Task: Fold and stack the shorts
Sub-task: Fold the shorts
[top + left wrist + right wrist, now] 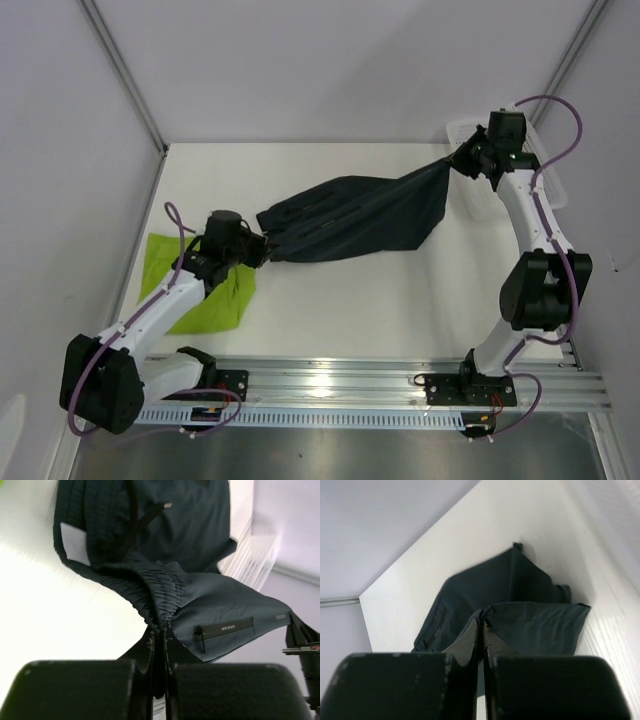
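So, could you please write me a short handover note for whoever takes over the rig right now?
Left gripper: shut on the dark shorts at the elastic waistband.
Right gripper: shut on the same pair's opposite end, near the white basket.
The pair hangs stretched between both grippers over the table, unfolded.
Lime green shorts: flat on the table's left, beneath the left arm; folded or not, unclear.
Nothing stacked yet. Left: fold the dark pair, stack both.

Two pairs of shorts (navy pair (350, 215), lime green pair (218, 305)), one white basket (458, 130), two robot arms (150, 320) (540, 235).
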You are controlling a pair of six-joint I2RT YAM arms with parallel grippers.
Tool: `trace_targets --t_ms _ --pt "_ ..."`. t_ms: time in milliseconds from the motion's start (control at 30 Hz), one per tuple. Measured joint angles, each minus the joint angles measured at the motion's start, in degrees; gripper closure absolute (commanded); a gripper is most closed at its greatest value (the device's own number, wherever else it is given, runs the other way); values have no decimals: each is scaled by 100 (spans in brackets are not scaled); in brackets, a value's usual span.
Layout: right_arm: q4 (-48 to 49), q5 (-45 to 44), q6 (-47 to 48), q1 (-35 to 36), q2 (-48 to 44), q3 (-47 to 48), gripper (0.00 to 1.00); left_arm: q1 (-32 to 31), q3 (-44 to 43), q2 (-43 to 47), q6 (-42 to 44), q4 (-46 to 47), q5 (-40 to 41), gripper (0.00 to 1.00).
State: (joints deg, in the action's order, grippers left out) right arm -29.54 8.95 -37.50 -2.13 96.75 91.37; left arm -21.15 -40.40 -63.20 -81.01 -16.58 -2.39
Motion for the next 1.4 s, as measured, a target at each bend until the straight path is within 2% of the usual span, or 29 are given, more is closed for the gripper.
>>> trace_targets --t_ms 433,767,1033,1100,1133,1167,1200,1233,1267,1300,1400 --pt "531 142 -503 302 2208 1637 100 1058 -1010 -1753 4 120 -647 100" --pt "1259 407 -824 527 2924 2363 100 1537 -1556 -2507 52 168 -793 100" --pt "1967 509 -1128 553 3510 2728 100 1690 -2194 -3755 116 219 -1200 100" --pt "2153 509 -1207 577 3696 2752 100 1735 -2374 -3995 166 177 -1196 91" --pt "2201 507 -1237 588 3799 2796 100 1764 -2457 -4076 205 144 -1193 75" --pt "2260 505 -1250 601 3917 2870 97 1797 -2520 -4138 251 131 -1189 55" --pt "2293 490 -1272 614 4050 2968 73 1827 -2564 -4172 313 122 -1182 32" --pt "2275 476 -1300 623 4201 3126 58 1873 -2586 -4199 376 118 -1156 1" --pt "2308 435 -1309 634 4380 3351 46 1926 -2603 -4218 404 103 -1143 1" --pt "2328 404 -1309 640 4551 3560 28 1974 -2618 -4245 372 101 -1128 1" --pt "2428 376 -1274 647 4819 3888 11 2074 -2806 -4391 498 -87 -1102 1"
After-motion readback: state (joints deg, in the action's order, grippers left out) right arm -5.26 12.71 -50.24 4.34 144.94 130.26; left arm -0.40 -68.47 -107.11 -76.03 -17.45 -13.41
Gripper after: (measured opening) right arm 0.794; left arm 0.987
